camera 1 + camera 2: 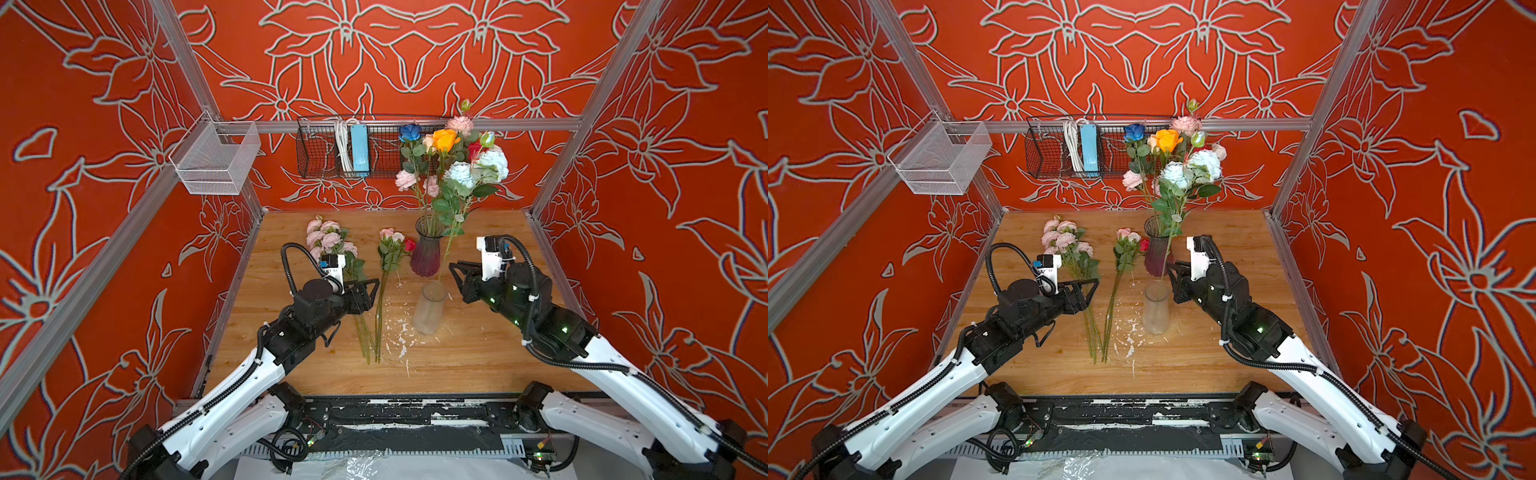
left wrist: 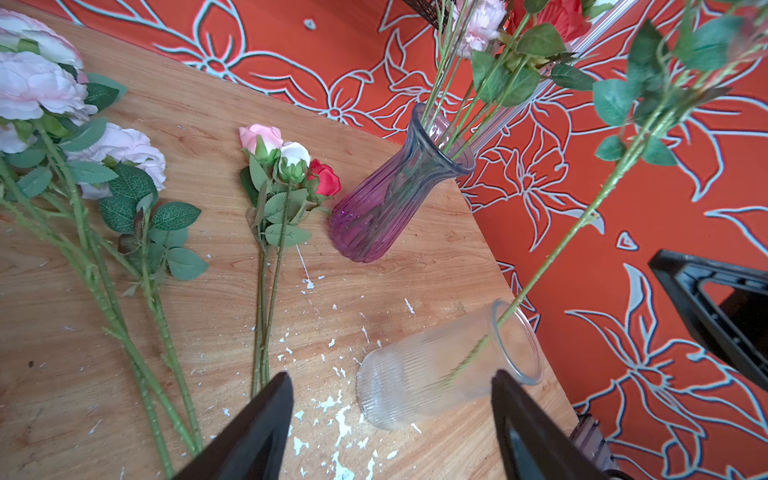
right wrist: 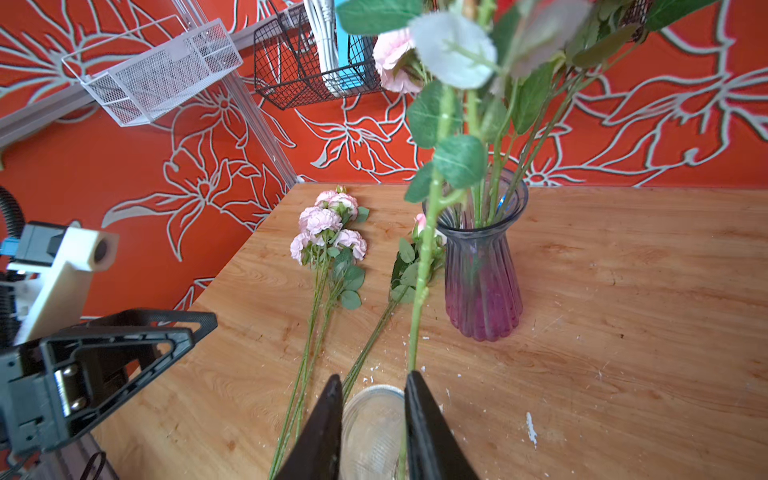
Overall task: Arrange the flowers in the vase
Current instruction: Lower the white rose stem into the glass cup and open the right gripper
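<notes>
A purple vase (image 1: 426,253) (image 3: 482,274) stands at the back of the table and holds a mixed bouquet (image 1: 449,158). In front of it stands a clear ribbed vase (image 1: 430,307) (image 2: 436,370) with one leafy stem (image 3: 424,274) (image 2: 582,220) leaning in it. My right gripper (image 1: 453,266) (image 3: 372,376) hangs over that clear vase with its jaws slightly open; the stem runs along one finger's inner side. A bunch of pale pink flowers (image 1: 328,241) (image 2: 37,83) and a small bunch of pink, white and red roses (image 1: 392,245) (image 2: 286,166) lie on the table. My left gripper (image 1: 374,293) (image 2: 390,374) hovers wide open and empty near their stems.
A white mesh basket (image 1: 216,160) hangs on the left frame rail. A black wire basket (image 1: 353,149) with a power strip hangs on the back wall. White flakes (image 1: 399,332) litter the wood beside the clear vase. Aluminium posts and red patterned walls close in three sides.
</notes>
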